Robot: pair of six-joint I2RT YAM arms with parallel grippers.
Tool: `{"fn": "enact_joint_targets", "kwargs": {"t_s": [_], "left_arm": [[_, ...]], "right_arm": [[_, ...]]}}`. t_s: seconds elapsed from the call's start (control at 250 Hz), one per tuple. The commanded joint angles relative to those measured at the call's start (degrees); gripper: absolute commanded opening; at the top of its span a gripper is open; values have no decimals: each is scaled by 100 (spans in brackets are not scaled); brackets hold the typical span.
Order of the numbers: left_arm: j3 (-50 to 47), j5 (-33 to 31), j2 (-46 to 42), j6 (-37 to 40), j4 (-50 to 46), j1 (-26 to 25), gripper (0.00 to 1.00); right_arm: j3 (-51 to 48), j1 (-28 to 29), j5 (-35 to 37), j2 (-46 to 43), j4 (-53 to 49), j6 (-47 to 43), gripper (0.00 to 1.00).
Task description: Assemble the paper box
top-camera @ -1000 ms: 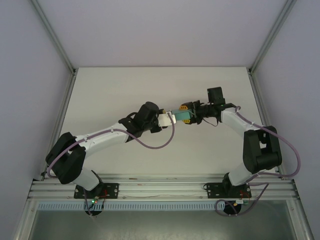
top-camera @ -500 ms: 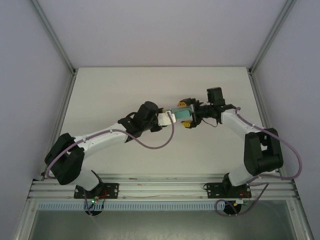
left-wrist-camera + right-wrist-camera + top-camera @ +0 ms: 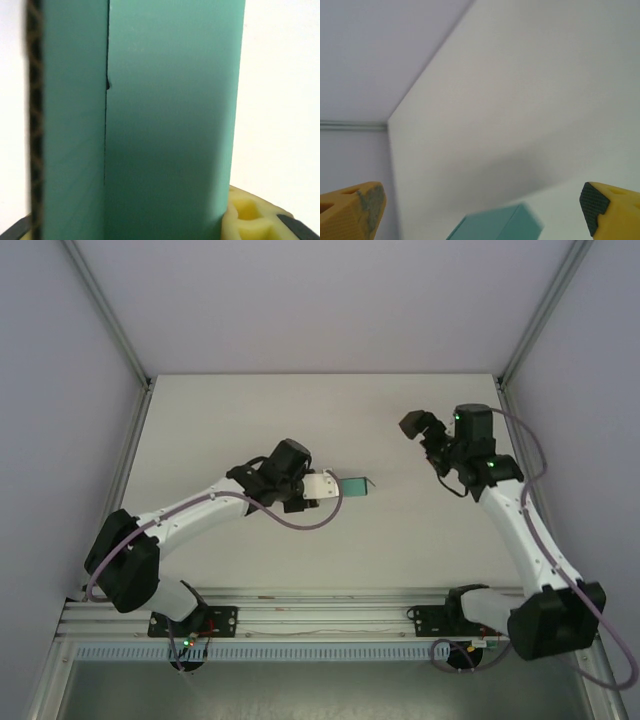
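With the right hand (image 3: 414,424) spread apart and well away, the left hand (image 3: 333,486) alone clamps the paper box (image 3: 354,485); its thin card may twist or slip.

A white matte desk (image 3: 230,420) lies evenly lit, with soft shadows on it. Pale lavender walls (image 3: 320,300) rise behind the desk and at both its sides. Silver metal posts (image 3: 107,310) slant up from the desk's far corners. A slotted aluminium rail (image 3: 320,615) runs along the desk's near edge.
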Motion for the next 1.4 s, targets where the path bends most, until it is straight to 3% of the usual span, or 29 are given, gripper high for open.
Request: {"fn": "enact_joint_targets", "kwargs": {"t_s": [0.0, 0.152, 0.236, 0.348, 0.432, 0.652, 0.963, 1.399], "left_arm": [[215, 591, -154, 86, -890, 106, 29], [259, 794, -23, 28, -1200, 170, 29], [331, 800, 129, -40, -1301, 203, 29], [539, 775, 459, -155, -1566, 232, 30], [765, 716, 784, -224, -1822, 236, 30], [1490, 551, 1683, -416, -2421, 248, 30], [1870, 762, 2177, -388, -2714, 275, 32], [1834, 849, 2160, -345, -2666, 285, 33]], "right_arm": [[-276, -23, 1401, -466, 188, -1579, 100], [-1414, -21, 1382, -1305, 1616, -2218, 100], [-1918, -15, 660, -1615, 2204, -2732, 100], [-1994, -4, -698, -1590, 2057, -3335, 100], [-1798, 75, -1142, -1348, 1511, -3726, 100], [-1442, 551, -1031, -742, 429, -4608, 97], [-1087, 1175, -607, -15, 24, -5048, 69], [-580, 1541, -901, 871, -313, -5680, 45]]}}
